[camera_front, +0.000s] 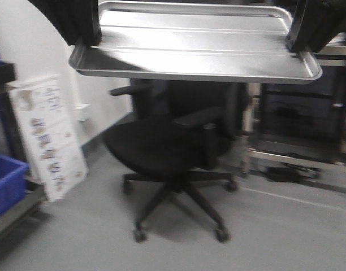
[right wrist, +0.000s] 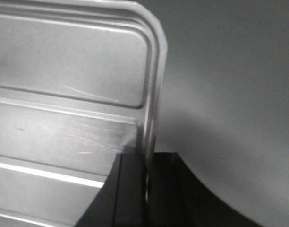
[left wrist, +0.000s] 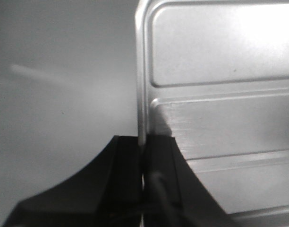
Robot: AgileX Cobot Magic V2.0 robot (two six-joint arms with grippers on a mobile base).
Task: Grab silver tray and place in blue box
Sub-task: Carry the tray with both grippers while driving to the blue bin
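Silver metal, shallow, with rounded corners and long raised ridges: the silver tray (camera_front: 195, 56) is hanging level across the top of the front view, well above the floor (camera_front: 286, 237) and over a black office chair (camera_front: 173, 152). The left gripper (left wrist: 143, 142) is clenching the thin rim at one short end, and the right gripper (right wrist: 147, 158) is pinching the rim at the opposite end, each with jaws closed on the metal edge. A white printed board (camera_front: 48, 141) is leaning against the wall. A blue bin (camera_front: 6, 180) is sitting low at the left edge, but whether it is the blue box cannot be told. Hazards, as judged: both holds are bearing on a narrow, slick lip, so any uneven travel of the two arms is likely to twist the tray or pull the rim out of one grip. The front view is smeared, and a jolt could be loosening the pinch over the chair.
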